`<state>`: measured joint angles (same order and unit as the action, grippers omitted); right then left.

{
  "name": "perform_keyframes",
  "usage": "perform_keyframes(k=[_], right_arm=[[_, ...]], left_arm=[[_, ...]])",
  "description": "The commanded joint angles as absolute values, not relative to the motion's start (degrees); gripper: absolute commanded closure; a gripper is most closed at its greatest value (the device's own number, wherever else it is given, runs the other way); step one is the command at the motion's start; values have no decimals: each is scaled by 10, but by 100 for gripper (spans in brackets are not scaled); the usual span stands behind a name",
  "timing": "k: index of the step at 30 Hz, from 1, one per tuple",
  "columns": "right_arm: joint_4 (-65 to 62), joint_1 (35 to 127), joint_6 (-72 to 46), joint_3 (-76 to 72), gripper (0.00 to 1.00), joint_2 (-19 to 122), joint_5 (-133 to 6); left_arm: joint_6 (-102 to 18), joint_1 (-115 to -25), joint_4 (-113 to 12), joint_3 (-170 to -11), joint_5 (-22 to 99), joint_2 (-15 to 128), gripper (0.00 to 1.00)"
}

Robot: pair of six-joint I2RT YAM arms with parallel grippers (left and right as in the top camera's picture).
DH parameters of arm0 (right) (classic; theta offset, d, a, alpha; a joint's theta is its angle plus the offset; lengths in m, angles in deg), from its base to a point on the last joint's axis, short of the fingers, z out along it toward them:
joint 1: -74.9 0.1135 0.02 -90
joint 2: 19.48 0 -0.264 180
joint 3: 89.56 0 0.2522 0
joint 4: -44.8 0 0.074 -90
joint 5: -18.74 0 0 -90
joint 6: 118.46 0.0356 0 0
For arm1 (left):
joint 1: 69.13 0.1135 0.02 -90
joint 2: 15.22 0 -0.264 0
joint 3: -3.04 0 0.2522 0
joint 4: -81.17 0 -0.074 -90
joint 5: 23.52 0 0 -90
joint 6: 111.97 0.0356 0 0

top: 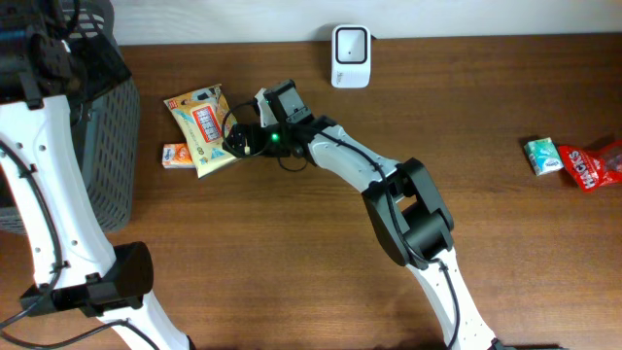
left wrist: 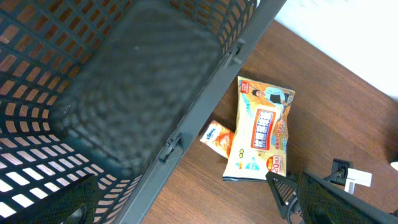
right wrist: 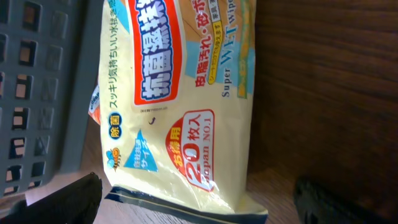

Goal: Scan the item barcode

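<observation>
Hovering at the 3 o'clock edge of the wet-wipes pack (top: 201,131) with the right hand (top: 233,144) spread wide and empty, one finger to each side of the pack's near end in the wrist view. Lies flat on the worktop (top: 321,243), printed face up, at about 10 o'clock from the middle, just beside the basket (top: 97,146) on its 9 o'clock side and touching a small orange packet (top: 175,155) at its 7 o'clock. Shows no barcode on the upper face, so probably carries it underneath or on a seam. Could go wrong first at the grasp: soft and flat against the wood, likely to slide toward the basket instead of lifting, or to be caught only by the thin sealed edge and droop or slip out. Could also drag the orange packet along, given the contact between the two. Could fail at the scanner (top: 350,56), up at 12 o'clock, if presented printed side forward or with the film buckled across the code. Has the left hand (left wrist: 193,205) wide and empty as well, above the basket at 9 o'clock, no help in turning the pack from there.
</observation>
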<state>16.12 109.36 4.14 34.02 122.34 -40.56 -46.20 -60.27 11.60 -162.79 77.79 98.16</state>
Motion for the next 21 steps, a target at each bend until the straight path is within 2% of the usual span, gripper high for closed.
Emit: perform_keyframes(k=[1,2,8,9,10,11,12,15,18,21], right_arm=[[173,1114,53,340,1,1263,-416],[175,1115,53,340,3,1263,-417],[171,1120,53,340,44,1264,-427],[169,1121,52,340,55,1264,-431],[165,1120,50,340,79,1264,-435],[163,1119,48,340,90,1264,-435],[159,1115,48,340,96,1263,-434],[128,1095,45,342,96,1251,-434],[60,1068,-8,356,96,1223,-436],[-79,1040,-84,383,96,1150,-547]], left_arm=[[-454,-601,116,-1626,776,986,1],[-454,-601,117,-1626,776,986,1],[-454,-601,117,-1626,776,986,1],[-454,-601,116,-1626,776,986,1],[-454,-601,117,-1626,776,986,1],[-454,-601,116,-1626,776,986,1],[-454,-601,116,-1626,776,986,1],[-454,-601,117,-1626,776,986,1],[-454,-601,116,-1626,776,986,1],[-454,-601,117,-1626,776,986,1]])
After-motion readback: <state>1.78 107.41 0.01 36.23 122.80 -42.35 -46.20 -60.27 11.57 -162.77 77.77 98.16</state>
